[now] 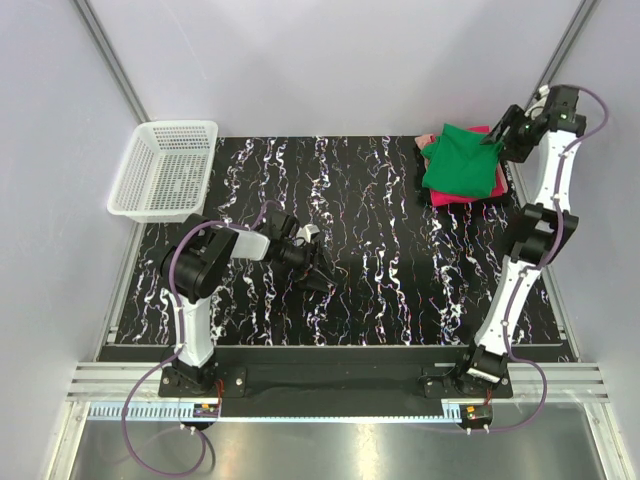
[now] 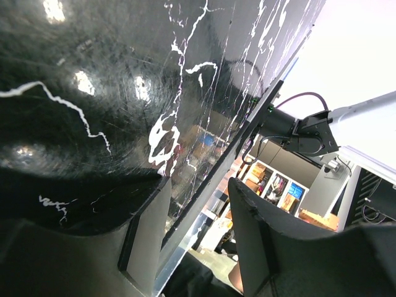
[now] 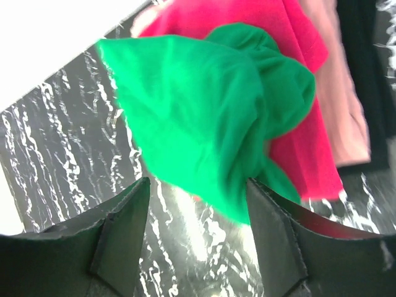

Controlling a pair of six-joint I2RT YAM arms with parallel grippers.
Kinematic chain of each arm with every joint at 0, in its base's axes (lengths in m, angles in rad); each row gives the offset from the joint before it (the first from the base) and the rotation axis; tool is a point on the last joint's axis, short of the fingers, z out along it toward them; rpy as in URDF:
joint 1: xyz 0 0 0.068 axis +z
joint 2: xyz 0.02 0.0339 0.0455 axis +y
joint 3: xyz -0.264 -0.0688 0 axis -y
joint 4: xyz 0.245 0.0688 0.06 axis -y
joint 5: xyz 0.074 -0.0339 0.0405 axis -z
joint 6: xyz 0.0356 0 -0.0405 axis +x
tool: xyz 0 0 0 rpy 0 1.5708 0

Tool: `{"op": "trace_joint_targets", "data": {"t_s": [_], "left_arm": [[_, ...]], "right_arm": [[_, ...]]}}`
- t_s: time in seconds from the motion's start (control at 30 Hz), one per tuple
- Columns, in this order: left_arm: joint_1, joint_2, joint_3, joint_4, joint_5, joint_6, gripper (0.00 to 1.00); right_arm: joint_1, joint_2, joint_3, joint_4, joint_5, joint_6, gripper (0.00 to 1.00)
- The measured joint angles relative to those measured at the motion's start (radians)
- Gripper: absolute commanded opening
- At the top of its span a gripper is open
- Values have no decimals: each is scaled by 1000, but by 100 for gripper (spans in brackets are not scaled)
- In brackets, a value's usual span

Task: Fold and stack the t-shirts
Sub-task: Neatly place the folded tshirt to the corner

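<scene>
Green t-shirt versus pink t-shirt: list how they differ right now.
Colour: the green t-shirt is bright green, the pink t-shirt hot pink.
Place: the green t-shirt lies on top, the pink t-shirt beneath it, mostly covered.
Shape: the green t-shirt is bunched and rumpled, the pink t-shirt lies flatter.
Both are soft cloth, piled together at the far right corner of the table.

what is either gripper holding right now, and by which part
Nothing is held. The left gripper is open and empty; the right gripper is open too, with the green t-shirt lying loose by its tips, not pinched.
</scene>
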Motion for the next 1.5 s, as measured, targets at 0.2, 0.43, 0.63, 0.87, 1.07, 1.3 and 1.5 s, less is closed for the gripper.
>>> {"op": "trace_joint_targets", "data": {"t_s": [0.2,0.43,0.63,0.87,1.07,1.3,1.5], "left_arm": [[0,-1,-8,19,3,-3,51],[-3,-2,-21,48,10,-8,51],[-4,-3,-32,71,18,-8,51],[-4,-3,-37,81,24,-8,51],[-4,-3,-36,81,24,-8,51],[-4,-3,-37,81,24,-8,51],[-8,-9,-46,87,23,-11,51]], "right_arm": [[-1,-228,-112,1,40,0,70],[1,-371,-106,34,19,6,70],[21,-168,34,82,-47,29,62],[75,60,42,114,-87,100,53],[98,76,37,208,-97,136,57],[91,101,35,332,-93,154,56],[84,188,8,387,-96,193,54]]}}
